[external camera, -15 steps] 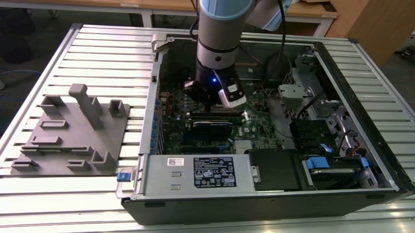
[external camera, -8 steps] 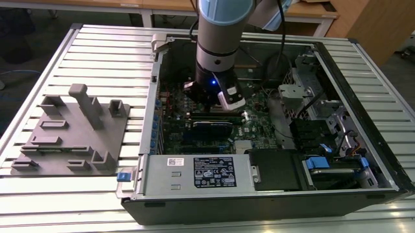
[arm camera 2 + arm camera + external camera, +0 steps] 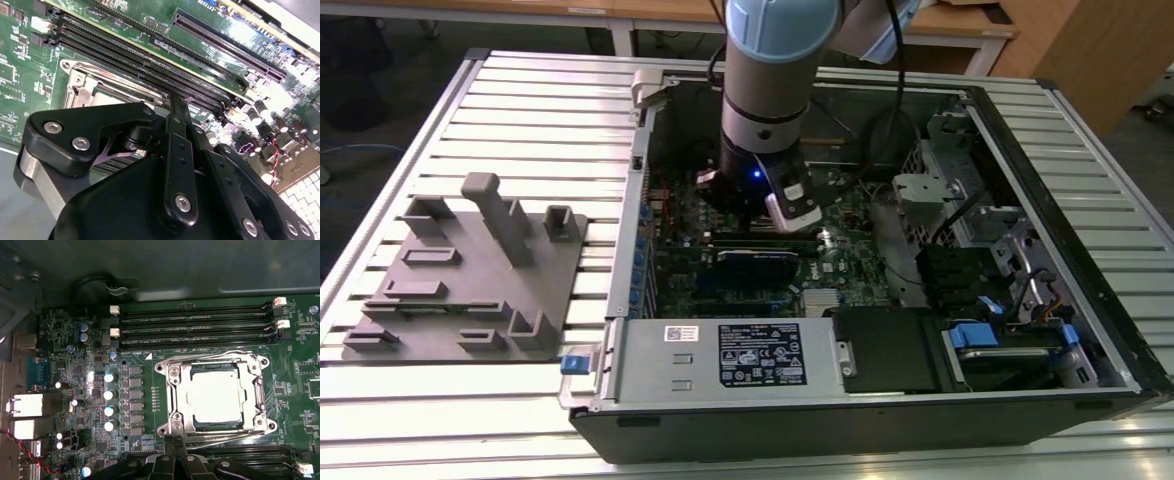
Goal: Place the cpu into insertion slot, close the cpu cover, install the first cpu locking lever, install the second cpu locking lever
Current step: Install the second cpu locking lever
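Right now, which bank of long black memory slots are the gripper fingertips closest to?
The bank beside the gripper, running along the cpu cover's near edge. The other memory slots, with white end latches, lie beyond the socket.

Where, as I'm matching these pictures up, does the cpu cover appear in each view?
First wrist view: the cpu cover lies flat, framing the cpu, between the memory slots and the tool.
Second wrist view: the cpu cover peeks out between the tool and the memory slots.
Exterior view: hidden behind the arm.
Shared landmark: the long black memory slots, in both wrist views.
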`<state>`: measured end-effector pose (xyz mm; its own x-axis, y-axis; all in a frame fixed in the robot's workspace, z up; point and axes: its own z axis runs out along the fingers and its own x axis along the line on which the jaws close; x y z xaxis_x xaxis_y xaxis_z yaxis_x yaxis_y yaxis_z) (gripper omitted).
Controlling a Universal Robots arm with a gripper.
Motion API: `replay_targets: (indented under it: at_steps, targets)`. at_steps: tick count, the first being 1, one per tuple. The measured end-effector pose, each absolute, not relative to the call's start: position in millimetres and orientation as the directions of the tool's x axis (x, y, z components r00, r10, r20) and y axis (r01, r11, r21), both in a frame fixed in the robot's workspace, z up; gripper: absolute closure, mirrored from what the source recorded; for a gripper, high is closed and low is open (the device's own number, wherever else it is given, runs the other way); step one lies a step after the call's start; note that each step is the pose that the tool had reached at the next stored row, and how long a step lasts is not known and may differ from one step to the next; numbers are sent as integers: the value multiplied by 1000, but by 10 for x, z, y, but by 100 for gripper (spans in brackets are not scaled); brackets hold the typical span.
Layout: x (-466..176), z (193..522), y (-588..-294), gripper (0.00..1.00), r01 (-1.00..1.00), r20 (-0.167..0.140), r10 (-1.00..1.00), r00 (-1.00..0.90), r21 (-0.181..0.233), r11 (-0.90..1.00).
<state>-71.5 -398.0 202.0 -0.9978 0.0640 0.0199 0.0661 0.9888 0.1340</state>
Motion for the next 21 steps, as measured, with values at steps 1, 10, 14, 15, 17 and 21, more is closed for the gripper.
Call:
replay_targets:
  at_steps: [1,10,14,15,17,21]
  targets:
    - [-716,2015,-3981,90,66,20,64,-998,135,989]
    - [-722,1980,-3985,90,66,21,64,-998,151,986]
    - [-741,1973,-3985,90,66,22,63,-998,167,984]
    - [-743,1971,-3985,90,66,22,63,-998,170,983]
    - [-748,1966,-3987,90,66,22,63,-998,172,983]
    - [-761,1949,-3991,90,66,22,63,-998,174,982]
